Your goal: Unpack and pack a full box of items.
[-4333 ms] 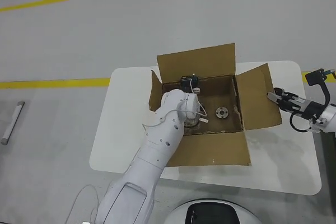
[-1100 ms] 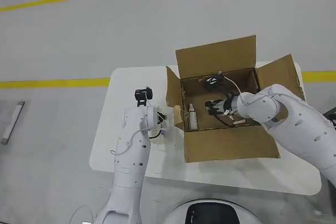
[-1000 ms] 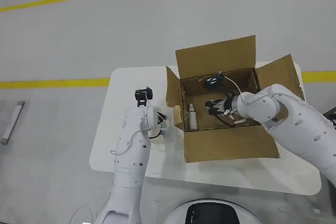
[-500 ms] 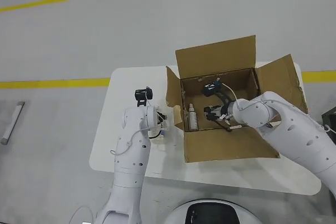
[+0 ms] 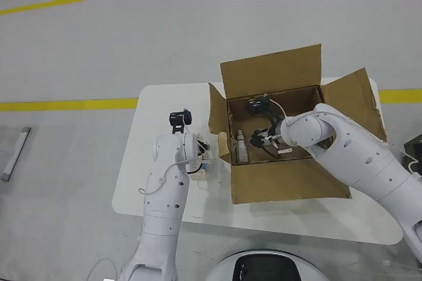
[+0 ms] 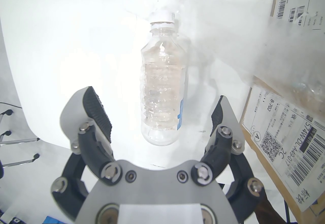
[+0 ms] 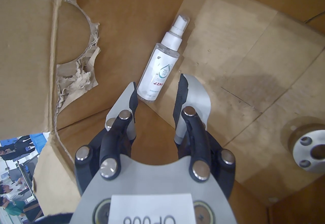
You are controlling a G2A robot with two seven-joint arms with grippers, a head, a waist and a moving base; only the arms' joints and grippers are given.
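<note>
An open cardboard box (image 5: 288, 181) stands on the white table (image 5: 155, 126). A small spray bottle (image 7: 159, 70) with a white nozzle lies on the box floor against a side wall, and the top view has this spray bottle (image 5: 240, 146) at the box's left wall. My right gripper (image 7: 158, 89) is inside the box, open, its fingertips on either side of the bottle's base. A clear water bottle (image 6: 162, 87) lies on the table outside the box. My left gripper (image 6: 157, 108) hangs open over its lower half.
A round metal flange (image 7: 308, 150) rests on the box floor away from the spray bottle. The box's torn inner wall (image 7: 76, 75) is close beside my right gripper. The labelled outer box wall (image 6: 284, 133) stands next to the water bottle.
Earlier the left arm was in the box; it now stays outside over the water bottle. The right gripper has slid left across the box to the spray bottle.
</note>
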